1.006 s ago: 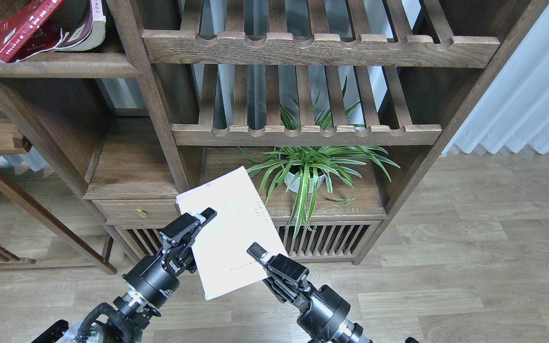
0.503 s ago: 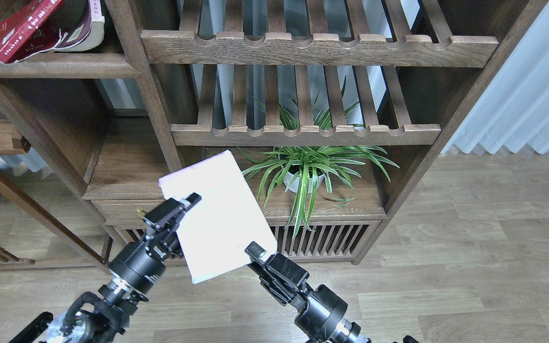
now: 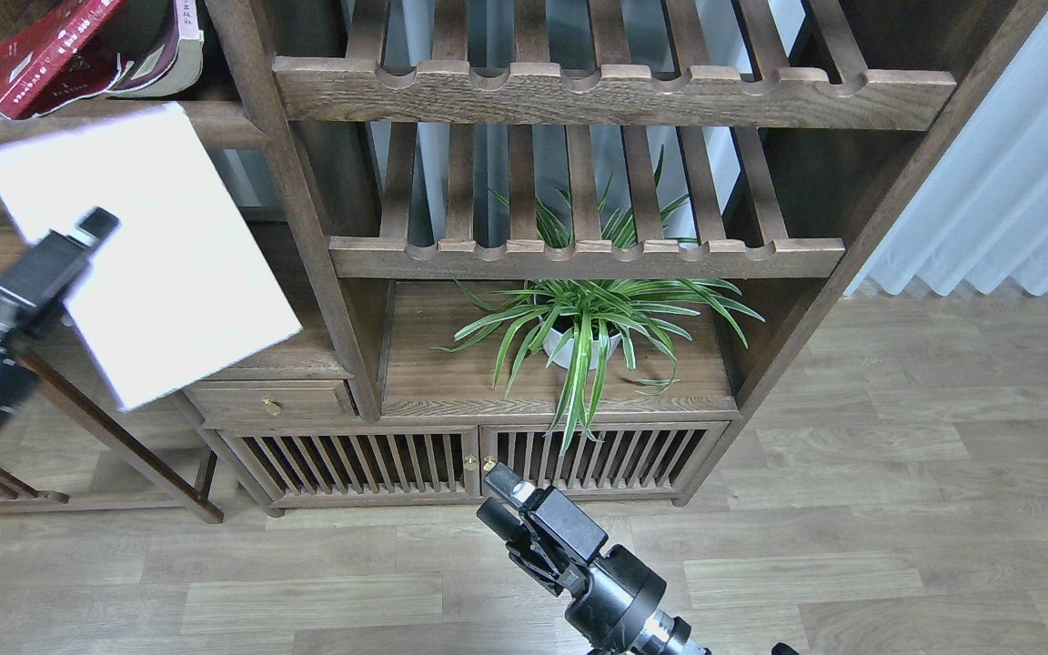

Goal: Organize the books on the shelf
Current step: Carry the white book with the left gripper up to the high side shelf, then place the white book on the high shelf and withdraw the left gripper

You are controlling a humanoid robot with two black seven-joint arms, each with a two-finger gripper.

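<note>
Left gripper (image 3: pixel 92 227) is clamping the white book (image 3: pixel 151 264) just below the shelf (image 3: pixel 105 123); two books (image 3: pixel 78 45) are lying there already. Right gripper (image 3: pixel 497 491): can't tell.

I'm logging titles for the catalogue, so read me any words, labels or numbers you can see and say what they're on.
Maroon book: white characters along its cover, too small to read.
Book beside it: dark print on the spine, too blurred to read.
White book in the left hand: no print shows.
Nothing else carries text.
</note>
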